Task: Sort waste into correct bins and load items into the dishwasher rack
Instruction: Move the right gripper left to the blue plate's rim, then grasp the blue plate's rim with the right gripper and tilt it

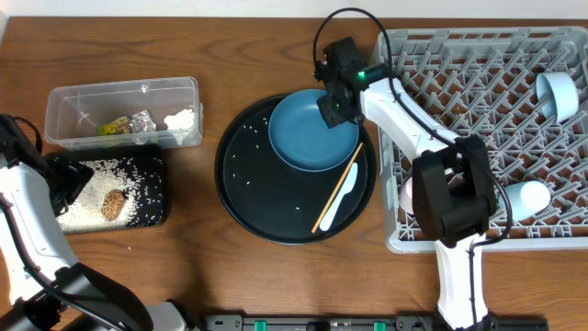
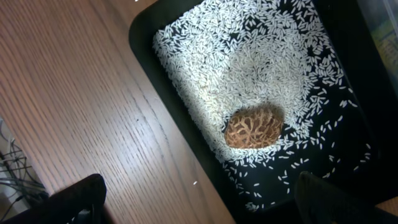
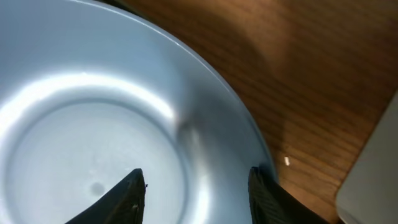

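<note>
A blue bowl (image 1: 308,133) sits tilted on a round black plate (image 1: 248,188), with a wooden chopstick (image 1: 338,184) and a white spoon (image 1: 342,197) beside it. My right gripper (image 1: 333,106) is open at the bowl's far right rim. In the right wrist view (image 3: 196,193) one finger is inside the bowl (image 3: 93,124) and the other at its outer edge. My left gripper (image 1: 66,179) is open and empty above the black rectangular tray (image 1: 154,188), near its left edge (image 2: 199,202). The tray holds white rice and a brown lump (image 2: 254,127).
A clear plastic container (image 1: 124,110) with scraps stands behind the black tray. The grey dishwasher rack (image 1: 478,83) at the right holds a pale blue cup (image 1: 559,94) and a white cup (image 1: 524,200). Loose rice grains lie on the round plate.
</note>
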### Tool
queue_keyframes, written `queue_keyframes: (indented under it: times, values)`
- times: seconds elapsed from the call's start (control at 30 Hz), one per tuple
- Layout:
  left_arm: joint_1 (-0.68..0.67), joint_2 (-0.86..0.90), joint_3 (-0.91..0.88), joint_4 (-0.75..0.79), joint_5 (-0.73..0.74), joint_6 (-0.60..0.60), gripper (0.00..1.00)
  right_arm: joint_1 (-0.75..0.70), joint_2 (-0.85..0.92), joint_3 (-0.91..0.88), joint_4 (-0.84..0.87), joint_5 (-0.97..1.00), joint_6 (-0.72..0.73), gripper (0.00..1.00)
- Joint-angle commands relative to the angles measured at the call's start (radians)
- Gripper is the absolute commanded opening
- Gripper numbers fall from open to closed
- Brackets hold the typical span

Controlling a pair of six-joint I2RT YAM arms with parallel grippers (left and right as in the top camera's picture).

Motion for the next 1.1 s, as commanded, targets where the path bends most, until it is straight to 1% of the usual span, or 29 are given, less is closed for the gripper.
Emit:
queue_keyframes:
  times: [0.0, 0.07, 0.17, 0.23, 0.43, 0.57, 0.63, 0.9, 1.07]
  values:
    - [0.003, -0.006, 0.0, -0.003, -0.019, -0.006, 0.98, 0.018, 0.01, -0.001, 0.004, 0.024, -0.018, 0.43]
    - [0.003, -0.006, 0.0, -0.003, -0.019, -0.006, 0.98, 0.019, 0.01, -0.001, 0.006, 0.024, -0.018, 0.43]
    - [0.003, -0.006, 0.0, -0.002, -0.019, -0.006, 0.98, 0.019, 0.01, 0.0, 0.013, 0.024, -0.018, 0.48]
    - [0.003, -0.006, 0.0, -0.003, -0.019, -0.006, 0.98, 0.019, 0.004, 0.007, 0.016, 0.024, -0.018, 0.49]
    - [0.003, -0.006, 0.0, -0.003, -0.019, -0.006, 0.98, 0.019, -0.074, 0.036, 0.009, 0.025, -0.029, 0.49]
    - [0.003, -0.006, 0.0, -0.003, -0.019, -0.006, 0.98, 0.014, -0.135, 0.036, -0.016, 0.027, -0.082, 0.47]
    - [0.003, -0.006, 0.0, -0.003, -0.019, -0.006, 0.98, 0.012, -0.141, 0.036, -0.019, 0.037, -0.082, 0.47]
    - [0.003, -0.006, 0.0, -0.003, -0.019, -0.006, 0.98, 0.007, -0.083, 0.031, -0.014, 0.055, -0.097, 0.44]
    - [0.003, -0.006, 0.0, -0.003, -0.019, -0.006, 0.98, 0.005, -0.027, 0.031, -0.002, 0.124, -0.097, 0.44]
